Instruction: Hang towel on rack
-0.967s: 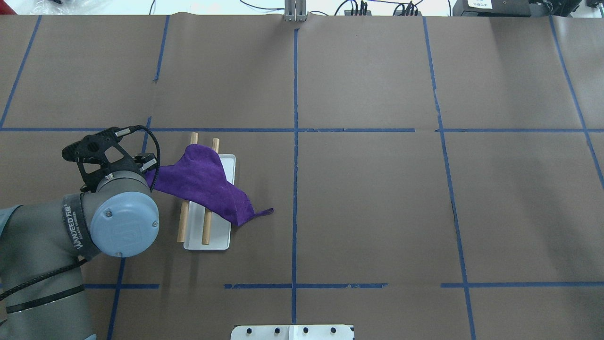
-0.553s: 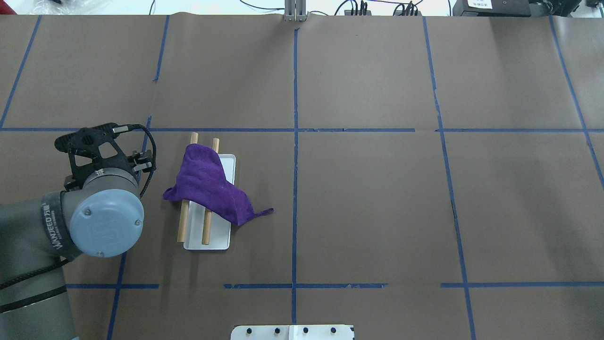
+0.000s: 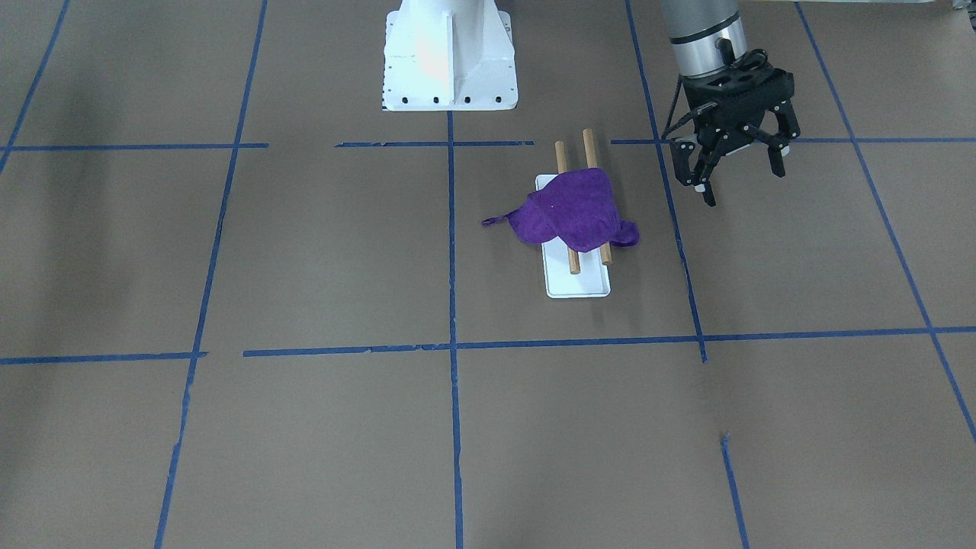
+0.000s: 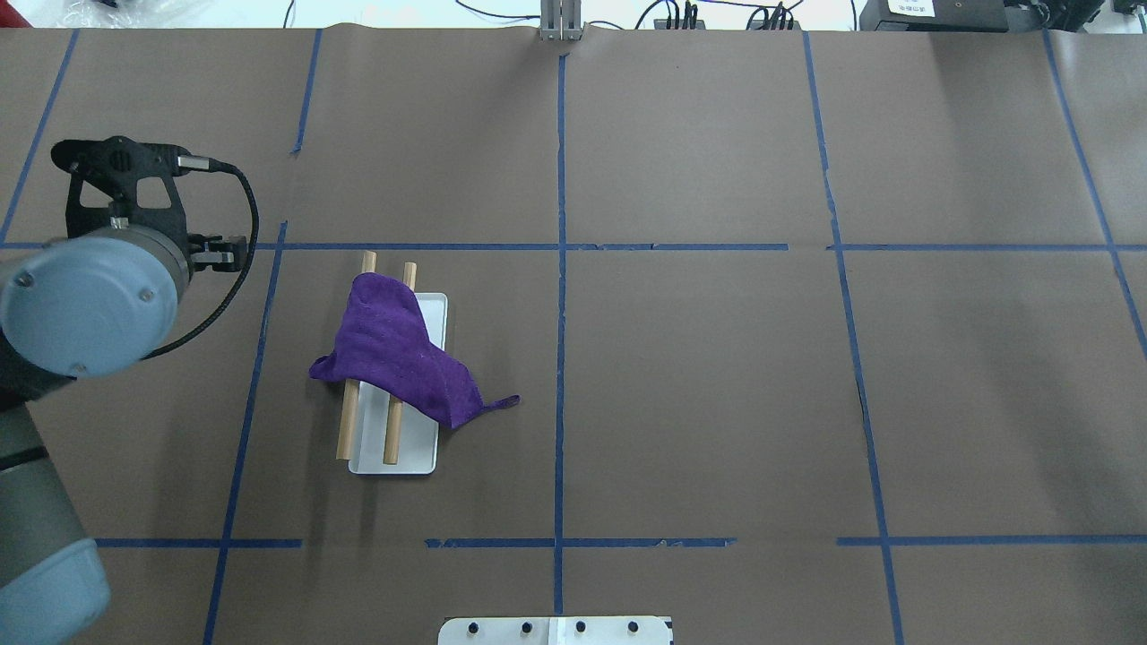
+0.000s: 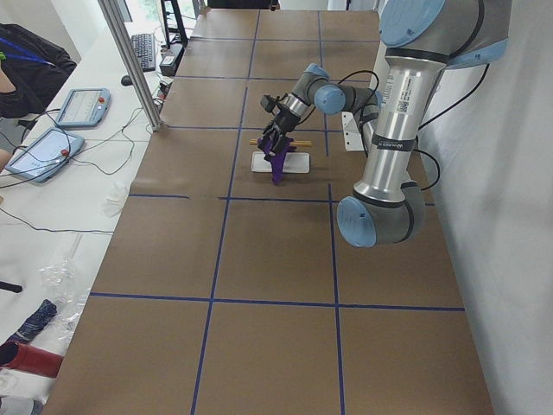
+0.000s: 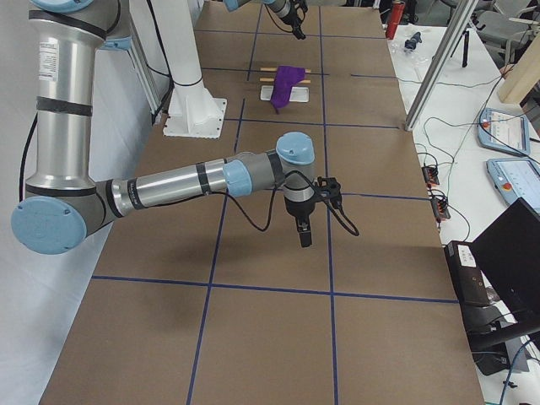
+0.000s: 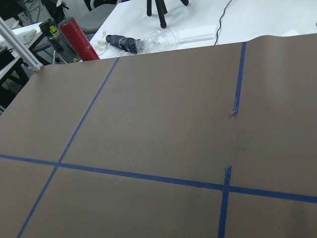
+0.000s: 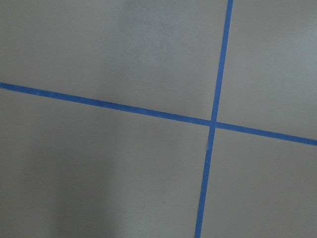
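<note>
The purple towel (image 4: 394, 349) lies draped across both wooden dowels of the rack (image 4: 391, 437). Its loop corner (image 4: 506, 402) trails onto the table past the white base plate (image 4: 403, 461). The front view shows the towel (image 3: 570, 212) bunched over the rack (image 3: 587, 146), with one corner hanging off the side towards my left arm. My left gripper (image 3: 738, 183) is open and empty, raised above the table and clear of the rack. In the overhead view it is partly hidden under its wrist. My right gripper (image 6: 304, 232) hovers far from the rack; I cannot tell whether it is open or shut.
The white robot pedestal (image 3: 448, 57) stands behind the rack. Blue tape lines cross the brown table cover. A red bottle (image 7: 74, 39) and clutter sit beyond the table's left end. A metal post (image 4: 560, 22) stands at the far edge.
My left gripper has let go of the towel's corner and drawn back leftward and farther away. The freed corner dropped beside the rack; the towel has stayed on the dowels.
</note>
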`<state>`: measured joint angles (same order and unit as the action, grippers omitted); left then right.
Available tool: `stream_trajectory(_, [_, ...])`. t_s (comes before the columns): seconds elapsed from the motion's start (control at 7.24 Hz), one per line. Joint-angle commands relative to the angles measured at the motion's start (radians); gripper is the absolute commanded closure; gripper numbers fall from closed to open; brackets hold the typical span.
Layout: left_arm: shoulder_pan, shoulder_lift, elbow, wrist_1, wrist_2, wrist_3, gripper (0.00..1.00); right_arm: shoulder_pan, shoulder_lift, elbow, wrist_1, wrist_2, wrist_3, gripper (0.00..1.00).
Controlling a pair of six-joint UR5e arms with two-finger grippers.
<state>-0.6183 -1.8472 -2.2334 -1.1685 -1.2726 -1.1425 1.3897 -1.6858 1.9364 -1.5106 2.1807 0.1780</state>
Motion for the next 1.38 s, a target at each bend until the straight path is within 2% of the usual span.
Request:
stream_trajectory(0.0, [-0.15,0.0,0.038,-0.043,-0.101,0.311,0.0,0.0,-0.003,-0.01,-0.005,0.01,0.006,0.0])
stream_trajectory(0.28, [-0.353,0.003,0.081,-0.085,-0.366,0.642,0.0,0.0,-0.006,-0.016,-0.003,0.052,0.011,0.0])
stream_trajectory(0.41, [-0.438,0.003,0.13,-0.101,-0.458,0.738,0.0,0.0,-0.006,-0.017,-0.003,0.06,0.014,0.0])
stream_trajectory(0.69, [-0.63,0.005,0.283,-0.174,-0.7,0.983,0.0,0.0,-0.006,-0.02,-0.003,0.06,0.015,0.0])
stream_trajectory(0.83, [-0.705,0.008,0.352,-0.175,-0.726,1.062,0.0,0.014,-0.005,-0.036,-0.003,0.07,0.015,0.0])
stream_trajectory(0.97, [-0.763,0.037,0.401,-0.177,-0.734,1.093,0.0,0.047,0.0,-0.068,-0.005,0.127,0.014,0.0])
stream_trajectory(1.11, [-0.815,0.064,0.443,-0.177,-0.81,1.128,0.0,0.09,0.003,-0.123,-0.002,0.198,0.002,0.0])
stream_trajectory(1.24, [-0.874,0.101,0.495,-0.178,-0.877,1.238,0.0,0.116,0.005,-0.154,0.0,0.206,-0.014,0.0])
